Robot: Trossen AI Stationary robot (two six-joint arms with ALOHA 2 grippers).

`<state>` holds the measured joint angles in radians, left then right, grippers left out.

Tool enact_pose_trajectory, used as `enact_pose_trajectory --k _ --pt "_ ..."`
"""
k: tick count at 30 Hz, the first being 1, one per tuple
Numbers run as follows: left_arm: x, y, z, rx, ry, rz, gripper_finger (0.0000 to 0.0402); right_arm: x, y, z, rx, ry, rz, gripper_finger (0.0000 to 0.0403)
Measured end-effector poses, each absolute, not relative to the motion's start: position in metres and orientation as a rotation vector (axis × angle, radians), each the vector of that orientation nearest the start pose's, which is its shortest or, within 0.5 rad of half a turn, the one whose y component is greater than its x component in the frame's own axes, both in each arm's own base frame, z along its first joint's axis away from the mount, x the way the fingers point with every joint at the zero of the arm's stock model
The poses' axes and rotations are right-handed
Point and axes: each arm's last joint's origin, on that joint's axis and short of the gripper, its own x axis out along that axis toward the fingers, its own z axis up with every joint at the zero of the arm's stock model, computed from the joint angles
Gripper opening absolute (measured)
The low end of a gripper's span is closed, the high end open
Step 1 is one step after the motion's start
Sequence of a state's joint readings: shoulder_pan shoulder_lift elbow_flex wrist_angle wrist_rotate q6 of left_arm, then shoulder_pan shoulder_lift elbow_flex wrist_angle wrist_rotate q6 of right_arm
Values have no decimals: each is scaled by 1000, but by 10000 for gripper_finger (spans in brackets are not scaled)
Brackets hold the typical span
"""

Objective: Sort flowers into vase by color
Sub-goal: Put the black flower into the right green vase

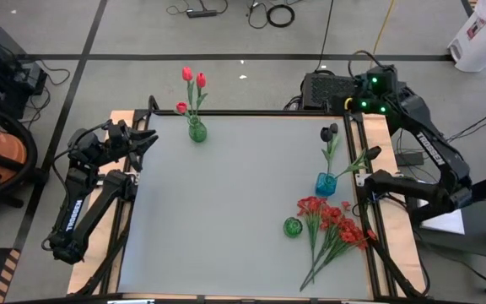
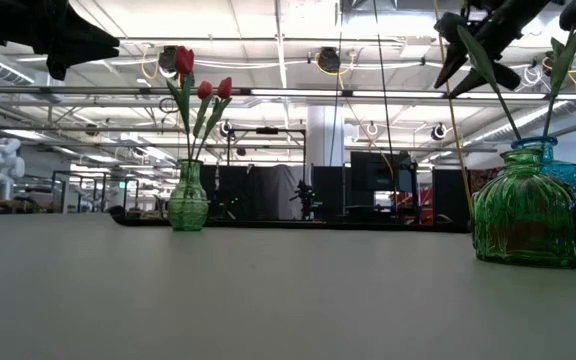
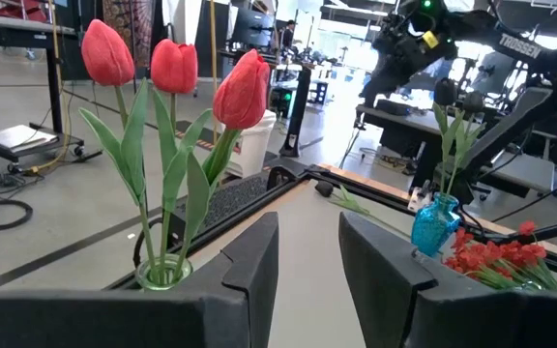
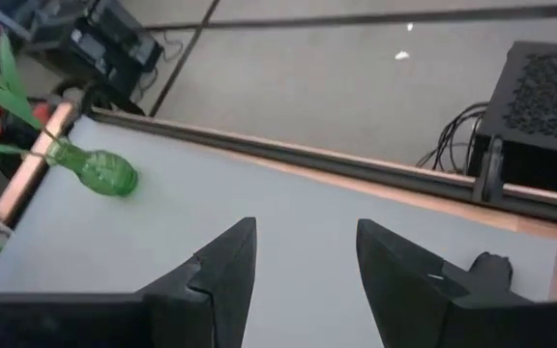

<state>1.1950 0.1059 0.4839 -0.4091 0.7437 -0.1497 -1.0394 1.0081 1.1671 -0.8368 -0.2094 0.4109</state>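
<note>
The three red tulips [image 1: 191, 87] already stand in the green vase [image 1: 197, 130] at the far left of the tabletop [image 1: 234, 203], and two of the three black tulips [image 1: 328, 133] stand in the blue vase [image 1: 325, 183] at the right. The bunch of small red blossoms [image 1: 334, 226] lies flat at the near right, beside a second green vase [image 1: 292, 226], so this part seems left to do. The left gripper [image 1: 142, 138] and the right gripper [image 1: 373, 181] both have spread jaws and hold nothing.

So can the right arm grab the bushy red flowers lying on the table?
Probably yes. The bunch of small red blossoms lies flat at the table's right side, just below the blue vase, some way from the right gripper, whose fingers stand open and empty. Only the small green vase sits beside the bunch.
</note>
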Motion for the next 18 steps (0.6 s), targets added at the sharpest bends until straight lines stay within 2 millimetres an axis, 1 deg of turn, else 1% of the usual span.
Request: enact_pose_trajectory --k 5,9,13,18 --pt "37 41 275 -173 -16 452 118 111 -161 355 771 469 -879 171" --pt "37 41 275 -173 -16 452 118 117 -162 330 744 503 -904 171" --pt "37 41 275 -173 -16 452 118 114 -158 300 755 532 -922 171" --pt "37 41 275 -173 -16 452 118 106 -152 284 782 488 -949 171"
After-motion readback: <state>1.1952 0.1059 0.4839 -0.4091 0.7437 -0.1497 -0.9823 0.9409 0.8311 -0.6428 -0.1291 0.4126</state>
